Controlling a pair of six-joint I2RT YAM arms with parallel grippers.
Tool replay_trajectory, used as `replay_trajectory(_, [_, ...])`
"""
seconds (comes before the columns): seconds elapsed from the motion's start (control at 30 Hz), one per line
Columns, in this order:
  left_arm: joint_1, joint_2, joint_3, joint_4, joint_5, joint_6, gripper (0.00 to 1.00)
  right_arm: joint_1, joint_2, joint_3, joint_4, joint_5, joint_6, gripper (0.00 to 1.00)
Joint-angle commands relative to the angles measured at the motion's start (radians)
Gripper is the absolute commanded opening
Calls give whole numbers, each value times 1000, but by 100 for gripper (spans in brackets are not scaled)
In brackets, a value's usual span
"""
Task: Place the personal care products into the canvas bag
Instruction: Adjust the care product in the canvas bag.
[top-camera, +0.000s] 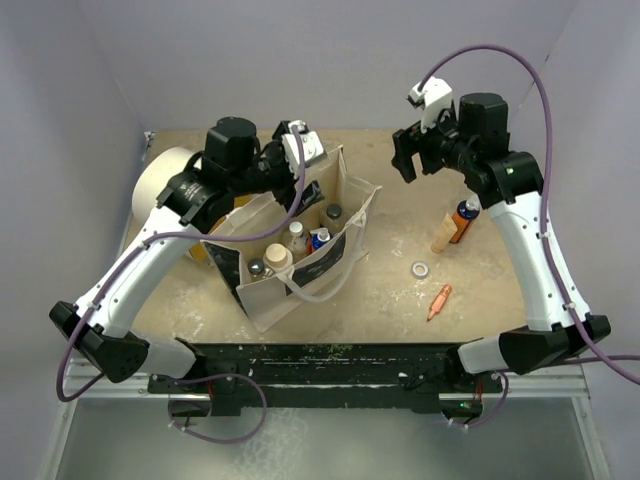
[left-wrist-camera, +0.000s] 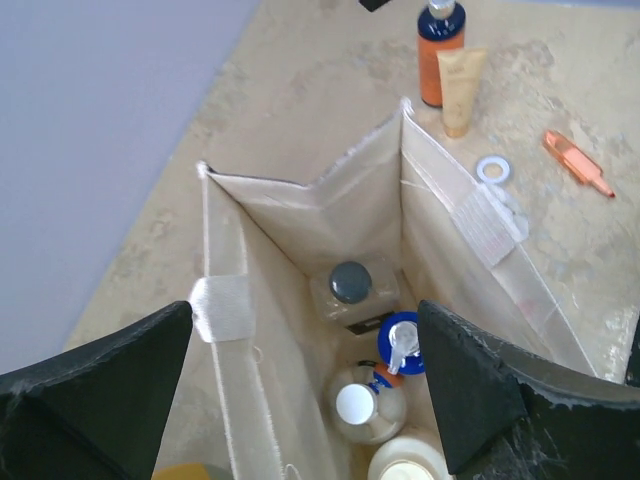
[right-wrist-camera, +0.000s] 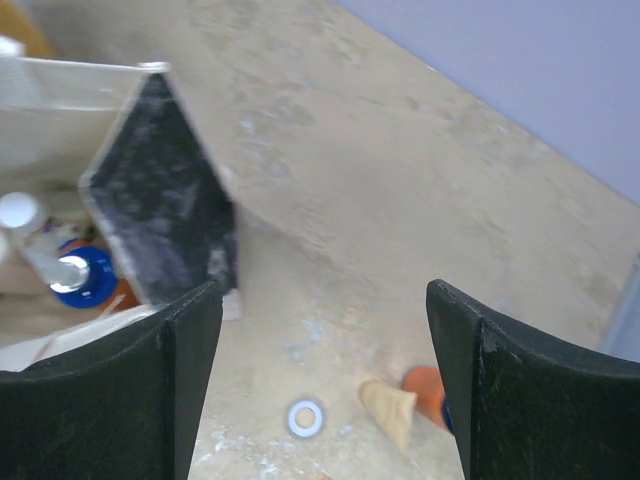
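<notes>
Canvas bag is upright with its mouth open, on the table left of centre, near the front edge. One loop handle hangs down the near side.

Standing inside, near to far: tan-capped bottle, white-capped bottle, blue pump bottle, dark-capped clear bottle.

Right of the bag, loose on the table:
- orange stick, nearest
- white ring
- beige tube, standing beside the orange bottle and well apart from the bag

White drum sits behind the bag's left end.

Left gripper hangs over the bag's far rim, looking down into it. Fingers are wide apart and empty.

Right gripper is up in the air between the bag's far corner and the orange bottle. Its fingers are also spread, with nothing in them.
</notes>
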Motion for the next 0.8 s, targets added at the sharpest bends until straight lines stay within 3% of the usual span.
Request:
replay_trajectory(0.0, [9, 5, 100, 7, -37, -76, 96, -34, 46, 107, -68, 144, 11, 84])
replay_trajectory(0.33, [10, -6, 182, -190, -197, -87, 99, -249, 161, 189, -258, 54, -166, 84])
replay_trajectory(0.53, [76, -19, 213, -289, -279, -1, 99, -423, 207, 249, -338, -73, -233, 83])
replay_trajectory(0.63, [100, 5, 262, -374, -268, 0, 99, -492, 172, 190, -342, -87, -268, 81])
replay_trajectory(0.77, [107, -17, 237, -423, -234, 22, 99, -541, 42, -22, -230, -75, -302, 82])
